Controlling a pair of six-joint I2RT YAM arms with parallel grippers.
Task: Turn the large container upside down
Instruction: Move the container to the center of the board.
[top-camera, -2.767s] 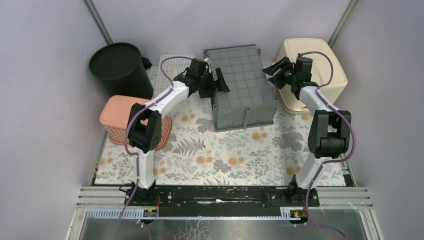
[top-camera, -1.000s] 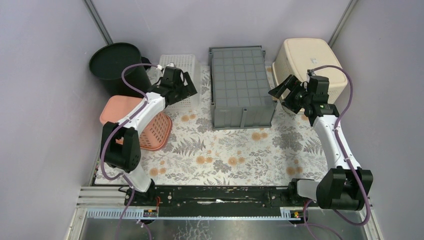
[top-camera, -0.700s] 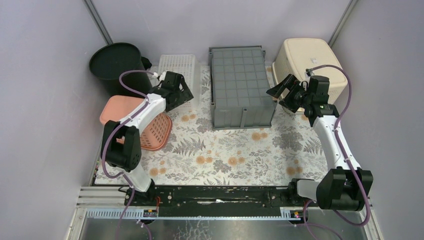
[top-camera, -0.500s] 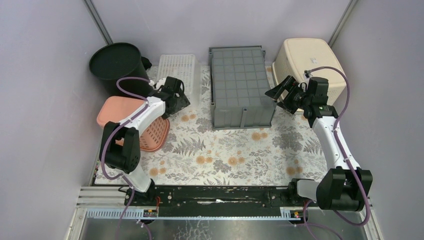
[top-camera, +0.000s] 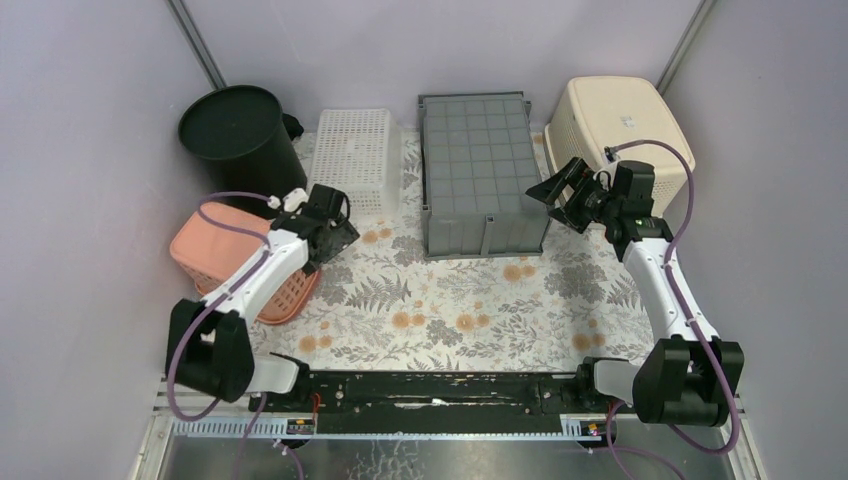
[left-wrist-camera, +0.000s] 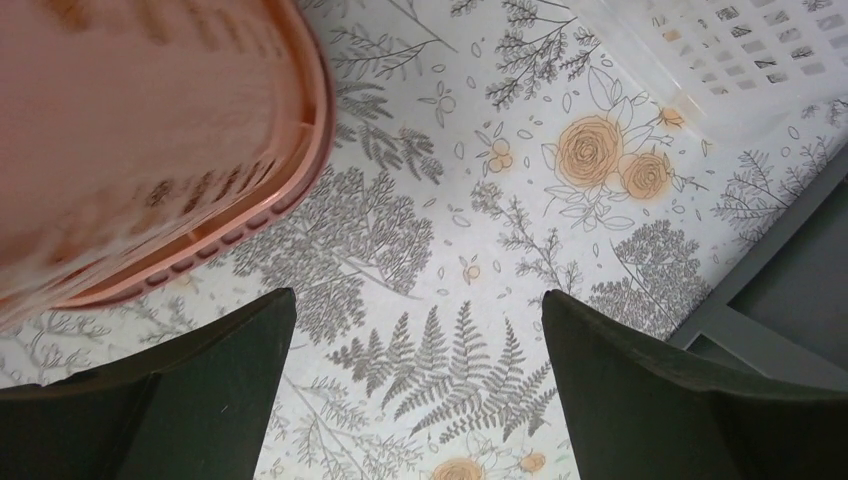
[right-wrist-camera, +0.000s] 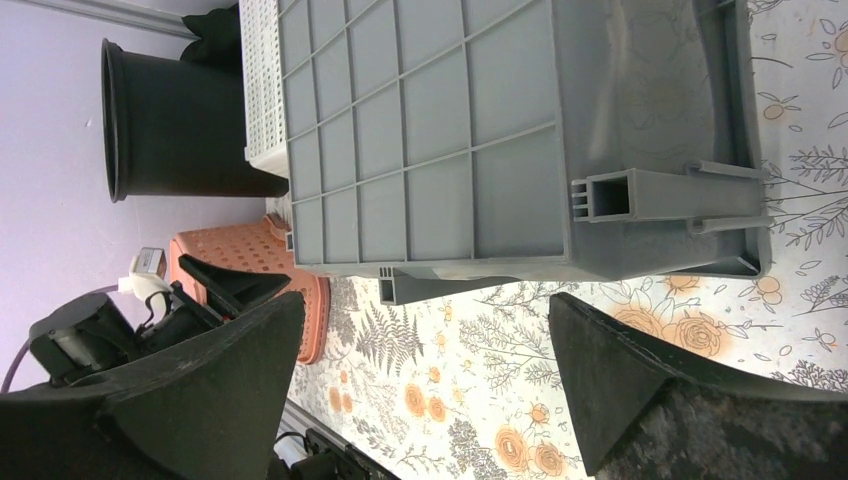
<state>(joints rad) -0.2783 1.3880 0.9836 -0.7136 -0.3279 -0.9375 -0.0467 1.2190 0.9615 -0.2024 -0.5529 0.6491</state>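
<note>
i count one grey crate (top-camera: 483, 165), one black bin (top-camera: 238, 130), one white basket (top-camera: 352, 160), one pink basket (top-camera: 195, 250), one cream basket (top-camera: 620, 112).

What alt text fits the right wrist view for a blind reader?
The large grey container rests upside down on the floral mat, gridded base showing, seen past the open right gripper. Behind it: a black bin and pink basket.
</note>
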